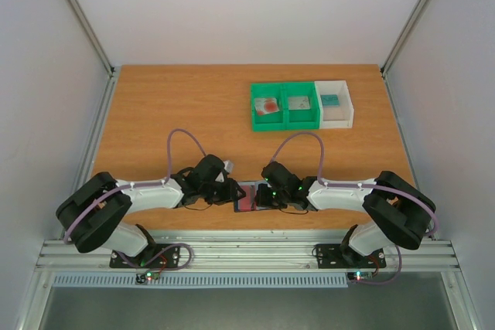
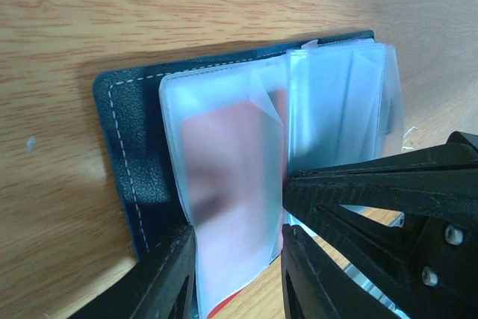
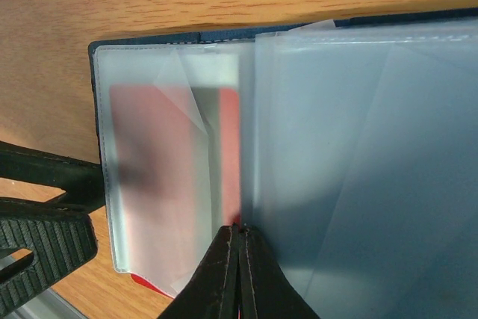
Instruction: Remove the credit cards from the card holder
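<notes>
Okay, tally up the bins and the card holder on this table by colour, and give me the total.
green bins: 2
white bin: 1
navy card holder: 1
Total: 4
</notes>
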